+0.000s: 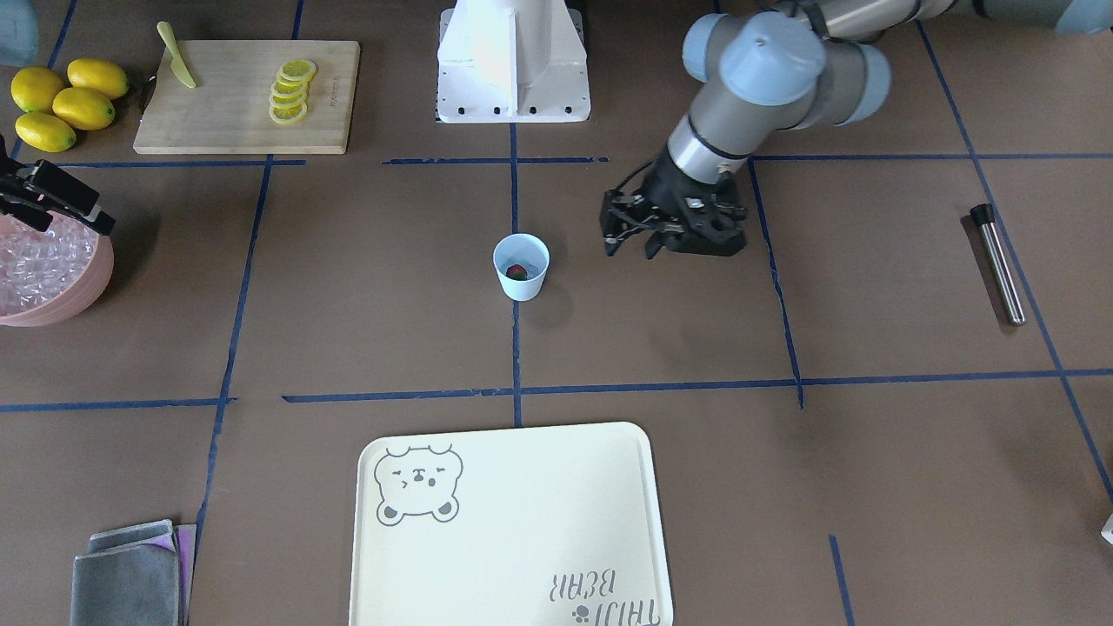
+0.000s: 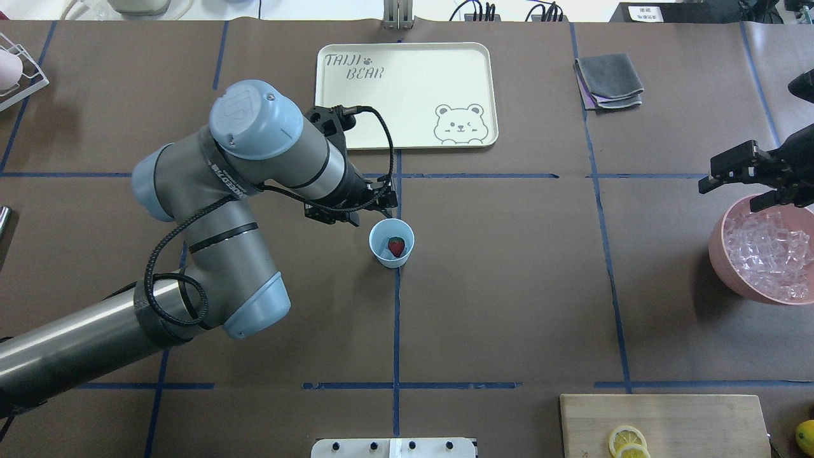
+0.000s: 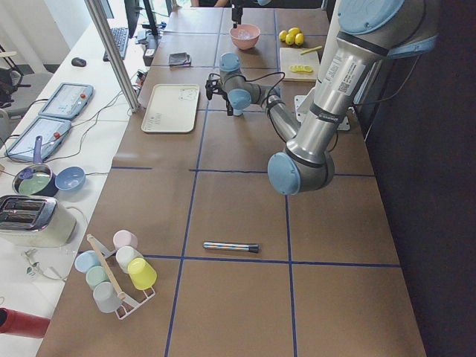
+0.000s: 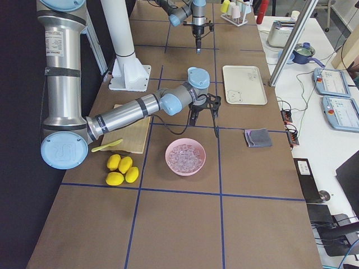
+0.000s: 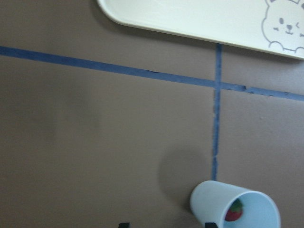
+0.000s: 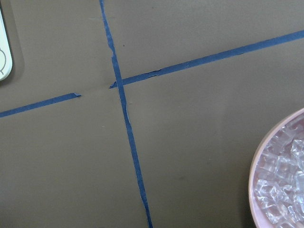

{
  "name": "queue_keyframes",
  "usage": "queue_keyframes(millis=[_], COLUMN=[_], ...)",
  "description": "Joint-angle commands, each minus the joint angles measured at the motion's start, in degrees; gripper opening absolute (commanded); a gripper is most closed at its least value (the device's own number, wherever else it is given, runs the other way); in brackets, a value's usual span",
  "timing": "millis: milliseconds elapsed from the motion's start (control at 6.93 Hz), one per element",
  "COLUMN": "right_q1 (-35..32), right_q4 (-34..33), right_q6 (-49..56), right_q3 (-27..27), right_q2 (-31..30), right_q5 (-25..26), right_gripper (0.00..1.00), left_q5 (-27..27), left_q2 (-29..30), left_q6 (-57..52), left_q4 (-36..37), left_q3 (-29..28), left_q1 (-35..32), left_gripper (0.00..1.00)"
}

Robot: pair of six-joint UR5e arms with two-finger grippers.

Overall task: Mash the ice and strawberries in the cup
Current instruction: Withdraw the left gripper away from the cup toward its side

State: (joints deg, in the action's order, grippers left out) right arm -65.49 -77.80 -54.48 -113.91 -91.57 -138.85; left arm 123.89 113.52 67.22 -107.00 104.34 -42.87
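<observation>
The pale-blue cup point(image 1: 522, 283) stands upright at the table's middle with one dark-red strawberry point(image 1: 516, 272) inside; both show in the overhead view point(image 2: 389, 256) point(image 2: 396, 246). My left gripper point(image 1: 630, 248) is open and empty, well above the table beside the cup and apart from it. Its wrist view shows the cup point(image 5: 213, 204) at the bottom right. The ice point(image 2: 766, 251) fills a pink bowl point(image 2: 725, 267) at my far right. My right gripper point(image 2: 731, 191) hangs over the bowl's far rim and looks open and empty. No ice shows in the cup.
A metal muddler rod point(image 1: 998, 265) lies on my far left. A cream bear tray point(image 2: 407, 95) lies beyond the cup. A cutting board point(image 1: 217, 122) with lemon slices and a knife, whole lemons point(image 1: 61, 104) and a folded grey cloth point(image 2: 607, 73) sit on my right side.
</observation>
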Motion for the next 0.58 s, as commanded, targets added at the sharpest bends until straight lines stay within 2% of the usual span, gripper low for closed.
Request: queue_keyframes(millis=[0, 144, 289, 433], right_q1=[-0.16, -1.03, -1.56, -1.83], right_q4=[0.01, 0.01, 0.01, 0.01], right_q6=[0.17, 1.04, 1.48, 1.83], right_q3=[-0.34, -0.43, -0.43, -0.43], right_q2=[-0.36, -0.63, -0.72, -0.8], right_q5=[-0.19, -0.37, -0.37, -0.37], right_gripper=[0.99, 0.99, 0.99, 0.99], left_q5=[7.65, 8.11, 8.21, 9.16], left_q2=[-15.54, -21.27, -24.98, -27.8], left_q6=[-22.01, -33.36, -39.82, -45.11], left_q4=[-0.49, -0.41, -0.32, -0.49], left_q3=[2.54, 1.58, -0.69, -4.8], left_q1=[-11.65, -17.19, -22.21, -25.57], left_gripper=[0.62, 0.64, 0.69, 0.69])
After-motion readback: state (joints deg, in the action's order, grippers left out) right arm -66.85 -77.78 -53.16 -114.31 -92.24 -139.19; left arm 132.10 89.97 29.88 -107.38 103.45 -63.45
